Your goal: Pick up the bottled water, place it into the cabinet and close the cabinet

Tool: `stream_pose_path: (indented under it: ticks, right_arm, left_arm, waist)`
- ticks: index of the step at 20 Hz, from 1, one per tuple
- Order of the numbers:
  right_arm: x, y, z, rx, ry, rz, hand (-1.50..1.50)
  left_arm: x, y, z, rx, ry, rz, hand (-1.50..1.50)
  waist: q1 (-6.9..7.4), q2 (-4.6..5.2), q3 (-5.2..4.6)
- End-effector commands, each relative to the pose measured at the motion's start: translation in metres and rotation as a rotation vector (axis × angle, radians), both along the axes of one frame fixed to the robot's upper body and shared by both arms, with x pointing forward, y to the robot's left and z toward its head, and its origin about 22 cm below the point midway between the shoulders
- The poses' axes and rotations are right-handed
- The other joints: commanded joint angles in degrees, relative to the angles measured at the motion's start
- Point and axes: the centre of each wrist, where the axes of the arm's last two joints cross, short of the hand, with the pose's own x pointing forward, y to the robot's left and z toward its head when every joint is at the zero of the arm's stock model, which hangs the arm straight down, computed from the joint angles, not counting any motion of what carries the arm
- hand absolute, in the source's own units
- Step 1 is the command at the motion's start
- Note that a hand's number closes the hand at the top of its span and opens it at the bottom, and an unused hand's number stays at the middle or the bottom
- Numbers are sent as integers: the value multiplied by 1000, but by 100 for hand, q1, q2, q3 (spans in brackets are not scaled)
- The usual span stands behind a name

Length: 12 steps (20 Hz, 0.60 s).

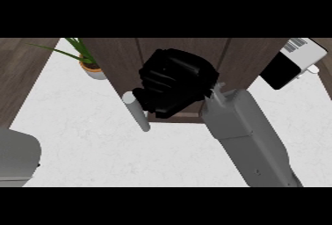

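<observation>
My right hand [174, 83] is raised in front of the dark wooden cabinet [117, 57] at the top middle and covers much of its front. Its grey forearm [250, 140] comes in from the lower right. A slim pale grey bar [137, 112], which looks like the cabinet door's handle, slants down just left of the hand and lies close to it. No bottled water shows anywhere; the hand may hide it. At the lower left edge a grey forearm part [16, 158] shows, without its hand.
A small potted plant [91, 66] stands left of the cabinet. A white and black appliance [295, 59] sits at the top right. The pale speckled counter [97, 149] spreads below, with dark wood [16, 79] along the left.
</observation>
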Motion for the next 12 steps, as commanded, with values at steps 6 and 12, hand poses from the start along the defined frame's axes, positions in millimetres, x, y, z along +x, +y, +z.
stream_pose_path:
  ticks: [6,12]
  right_arm:
    - [35,-13,-6,15,-164,-113,150]
    - [52,-4,32,48,-252,-205,-150]
  left_arm:
    - [-17,37,-9,23,-12,120,-150]
    - [-21,15,0,5,-23,100,-150]
  waist:
    - [-85,7,-31]
    - [30,16,-24]
